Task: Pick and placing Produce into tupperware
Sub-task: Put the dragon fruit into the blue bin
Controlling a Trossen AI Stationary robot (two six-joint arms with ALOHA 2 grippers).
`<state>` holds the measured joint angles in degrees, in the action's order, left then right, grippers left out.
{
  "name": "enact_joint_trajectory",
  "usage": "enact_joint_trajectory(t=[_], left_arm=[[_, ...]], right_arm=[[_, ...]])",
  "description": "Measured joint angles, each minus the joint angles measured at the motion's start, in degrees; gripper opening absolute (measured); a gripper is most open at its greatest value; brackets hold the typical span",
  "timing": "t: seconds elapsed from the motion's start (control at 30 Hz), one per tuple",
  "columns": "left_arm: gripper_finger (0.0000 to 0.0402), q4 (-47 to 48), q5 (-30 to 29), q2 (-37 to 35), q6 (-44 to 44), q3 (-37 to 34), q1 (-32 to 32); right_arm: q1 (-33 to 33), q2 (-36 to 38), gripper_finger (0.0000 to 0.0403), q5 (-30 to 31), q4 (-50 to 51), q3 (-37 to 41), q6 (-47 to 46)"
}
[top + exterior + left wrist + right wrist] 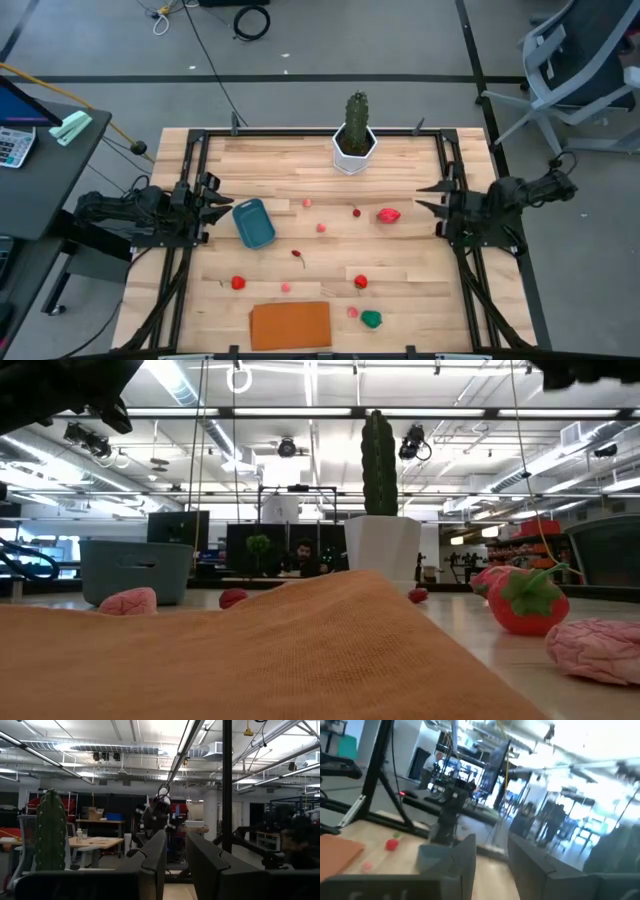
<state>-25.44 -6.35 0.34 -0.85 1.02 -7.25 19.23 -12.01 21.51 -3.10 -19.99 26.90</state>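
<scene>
The teal tupperware stands on its base on the wooden table, left of centre, and shows in the low view as a grey-blue tub. Several small red and pink produce pieces lie scattered on the table, among them a red strawberry and a green piece near the front. My left gripper hovers open at the table's left edge, just left of the tupperware, holding nothing. My right gripper hovers open at the right edge, also with nothing between its fingers.
A tall green cactus in a white pot stands at the far middle of the table. An orange cloth lies at the near edge. Black frame rails run along the table's left and right sides. A person sits in the room behind.
</scene>
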Motion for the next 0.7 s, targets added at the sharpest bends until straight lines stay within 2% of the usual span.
enact_joint_trajectory(t=[0.13,0.33,0.5,0.7], left_arm=[[0.0077,0.01,0.0,0.0,-0.05,0.0,0.0],[0.0071,0.01,0.0,0.0,-0.77,0.0,0.0],[0.0072,0.02,0.0,0.0,-1.45,0.0,0.0],[0.0066,0.14,0.0,0.0,-1.5,0.0,0.0]], right_arm=[[0.06,-7.33,0.012,-5.51,2.58,-5.67,0.82],[0.03,-21.08,0.0133,-3.49,17.34,-16.12,-7.23],[-0.27,-33.22,0.0185,1.89,30.97,-23.6,-15.83],[-3.62,-45.16,0.0253,2.59,47.94,-30.81,-24.41]])
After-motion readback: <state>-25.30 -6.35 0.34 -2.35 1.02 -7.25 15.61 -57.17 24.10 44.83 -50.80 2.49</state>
